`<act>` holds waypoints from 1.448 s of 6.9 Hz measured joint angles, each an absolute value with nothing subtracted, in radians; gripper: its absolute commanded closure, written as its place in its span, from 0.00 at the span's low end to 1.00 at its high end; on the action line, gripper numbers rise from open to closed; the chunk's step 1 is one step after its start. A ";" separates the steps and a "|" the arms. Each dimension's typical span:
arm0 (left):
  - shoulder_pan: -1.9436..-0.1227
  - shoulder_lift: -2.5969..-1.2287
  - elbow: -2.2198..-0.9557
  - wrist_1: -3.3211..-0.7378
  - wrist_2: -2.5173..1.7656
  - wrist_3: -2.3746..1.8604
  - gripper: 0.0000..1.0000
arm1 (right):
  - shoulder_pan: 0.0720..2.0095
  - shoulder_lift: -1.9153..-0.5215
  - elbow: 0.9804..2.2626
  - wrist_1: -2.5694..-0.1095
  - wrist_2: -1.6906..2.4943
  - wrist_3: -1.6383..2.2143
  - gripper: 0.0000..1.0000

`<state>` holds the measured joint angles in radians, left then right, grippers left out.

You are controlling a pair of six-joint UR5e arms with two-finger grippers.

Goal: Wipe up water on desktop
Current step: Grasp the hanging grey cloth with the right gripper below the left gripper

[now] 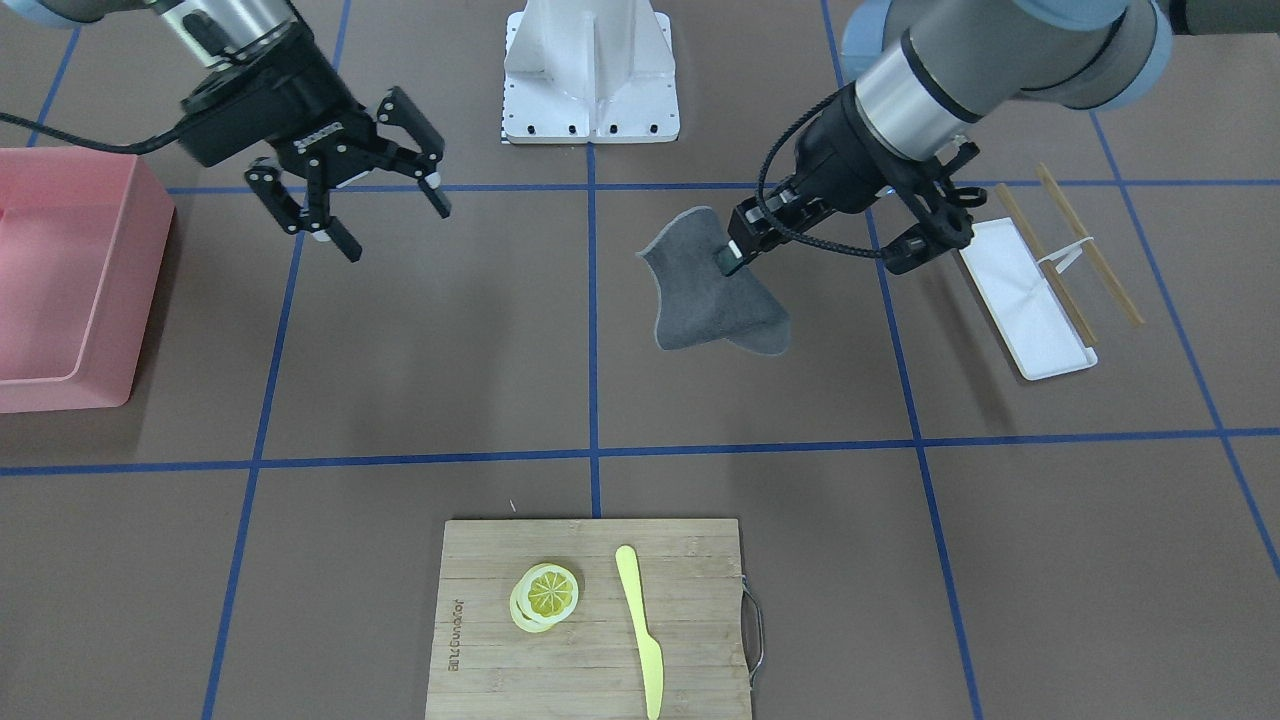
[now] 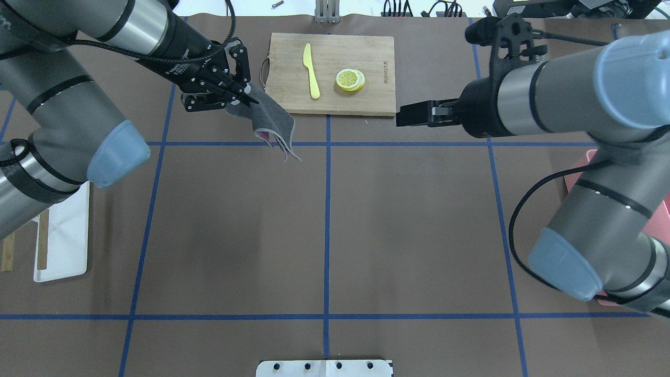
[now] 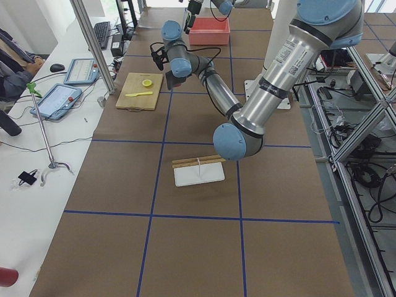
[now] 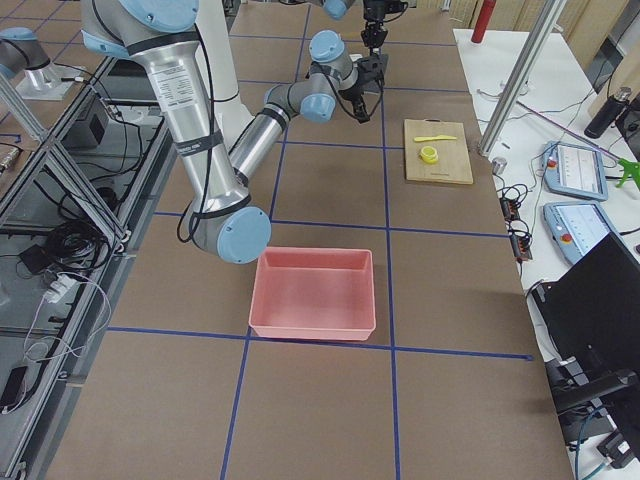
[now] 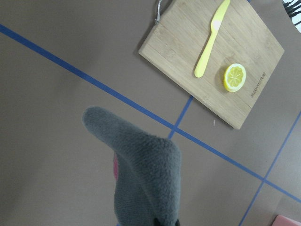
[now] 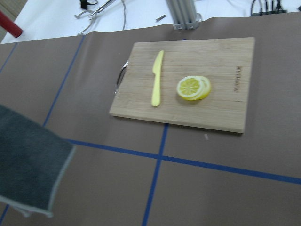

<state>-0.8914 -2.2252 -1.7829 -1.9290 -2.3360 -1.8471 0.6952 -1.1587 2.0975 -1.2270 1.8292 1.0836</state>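
The desktop is a flat brown surface crossed by blue tape lines; it also shows in the overhead view. I see no water on it. My left gripper is shut on a corner of a grey cloth, which hangs from it above the desktop. The cloth also shows in the overhead view beside the left gripper, in the left wrist view and in the right wrist view. My right gripper is open and empty, held above the desktop; it also shows in the overhead view.
A bamboo cutting board with lemon slices and a yellow knife lies at the operators' edge. A pink bin stands on my right side. A white tray with wooden sticks lies on my left side.
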 measured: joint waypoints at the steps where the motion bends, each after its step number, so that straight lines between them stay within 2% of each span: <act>1: -0.869 -2.250 -1.783 -1.930 -2.309 -1.887 1.00 | 0.607 -1.118 2.101 -1.226 1.723 1.077 0.00; 5: -0.837 -2.284 -1.787 -1.935 -2.283 -1.935 1.00 | 0.358 -1.047 2.099 -1.224 1.353 0.915 0.00; 10: -0.765 -2.282 -1.848 -1.934 -2.283 -1.991 1.00 | 0.310 -1.043 2.091 -1.219 1.258 0.875 0.00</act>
<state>-0.7647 -2.2816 -1.8477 -1.9345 -2.2827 -1.9912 0.3097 -1.0425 2.0909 -1.2195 1.2583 0.8750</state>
